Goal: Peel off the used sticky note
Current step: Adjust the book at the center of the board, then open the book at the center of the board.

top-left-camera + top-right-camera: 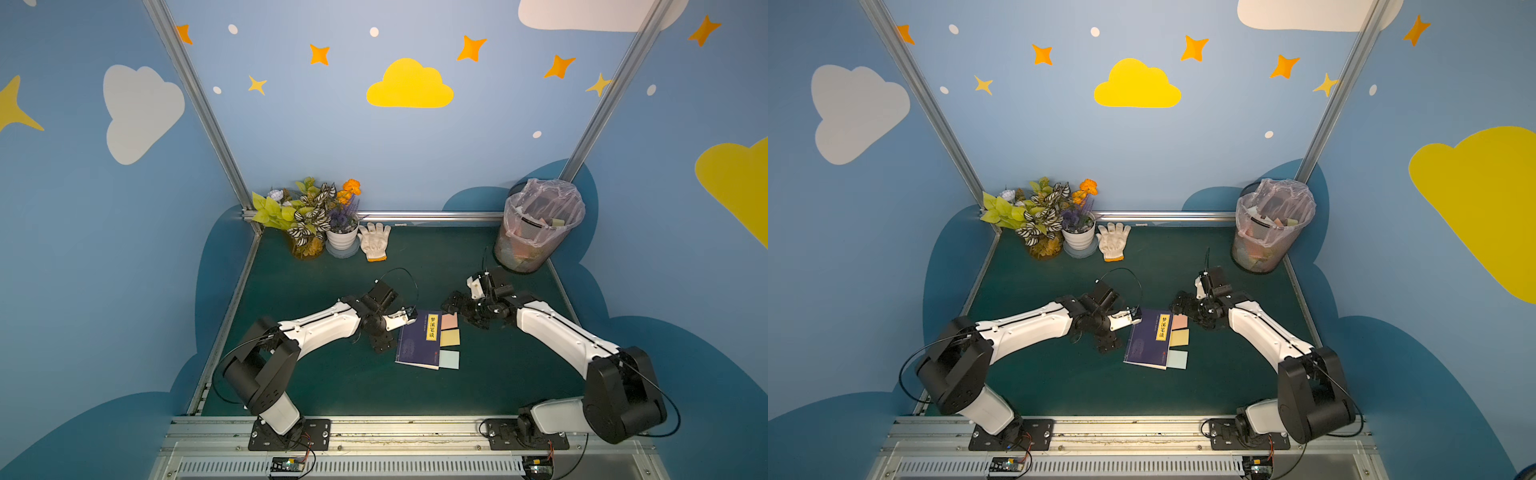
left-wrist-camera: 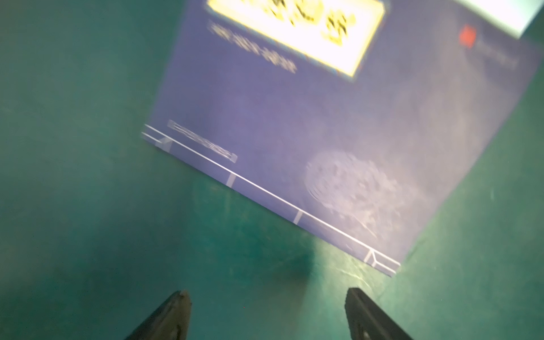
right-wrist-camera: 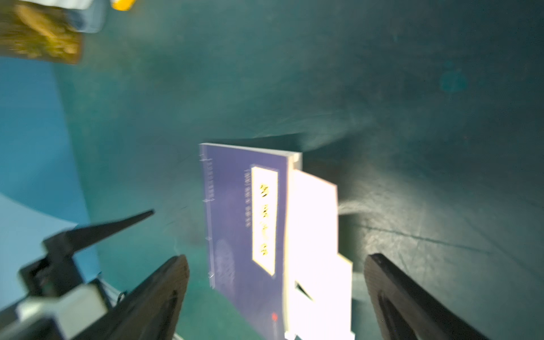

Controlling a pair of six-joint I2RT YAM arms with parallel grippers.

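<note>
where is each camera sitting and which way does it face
Top views: high over the robot's side of the table, looking down toward the back wall; left arm and right arm whole, book, notes, bin.
Left wrist: on the left arm, looking down past its open left gripper at the book's spine edge.
Right wrist: on the right arm, looking along the book and notes past its open right gripper.
Shared: all four show the book.

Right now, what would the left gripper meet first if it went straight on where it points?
Probably the blue book, at its bound edge; depth is unclear, so the mat might come first.
</note>
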